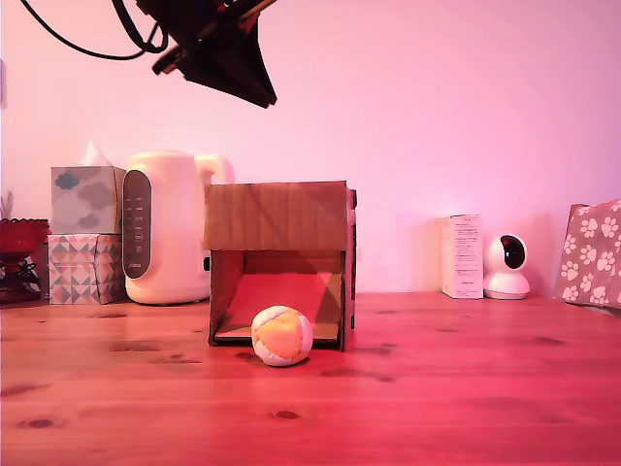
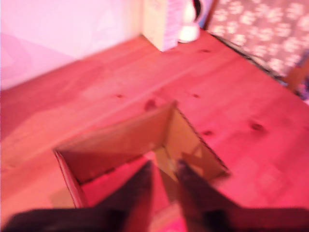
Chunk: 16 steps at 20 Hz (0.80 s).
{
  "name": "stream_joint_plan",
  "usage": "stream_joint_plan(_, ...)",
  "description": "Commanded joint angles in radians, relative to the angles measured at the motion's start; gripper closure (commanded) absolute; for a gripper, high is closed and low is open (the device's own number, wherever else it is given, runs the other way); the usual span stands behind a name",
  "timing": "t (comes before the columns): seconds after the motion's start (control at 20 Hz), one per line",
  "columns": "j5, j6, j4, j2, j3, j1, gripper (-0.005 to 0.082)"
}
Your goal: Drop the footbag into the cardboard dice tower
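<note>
Footbag (image 1: 281, 336) on desk at cardboard dice tower (image 1: 278, 262) front opening — apparently rolled out the ramp | gripper (image 2: 164, 169) above tower's open top — jaws slightly parted, empty

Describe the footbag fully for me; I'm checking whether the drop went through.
The footbag is a small, soft-looking stitched ball with orange-yellow and white panels, slightly squashed. It rests on the wooden table directly in front of the cardboard dice tower, at its lower front opening. Whether it touches the tower's base cannot be told. Nothing holds it; the gripper hangs high above. The wrist view does not show it.
</note>
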Motion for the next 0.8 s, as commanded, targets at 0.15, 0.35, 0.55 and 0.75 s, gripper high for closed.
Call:
stream_joint_plan(0.15, 0.078, 0.01, 0.118, -0.073, -0.166, 0.016, 0.0785)
stream_joint_plan(0.35, 0.078, 0.01, 0.306, -0.193, -0.389, 0.025, 0.0785)
stream_joint_plan(0.55, 0.079, 0.009, 0.474, -0.29, -0.608, 0.041, 0.0785)
stream_joint_plan(0.75, 0.078, -0.002, 0.541, -0.384, -0.787, 0.071, 0.0785)
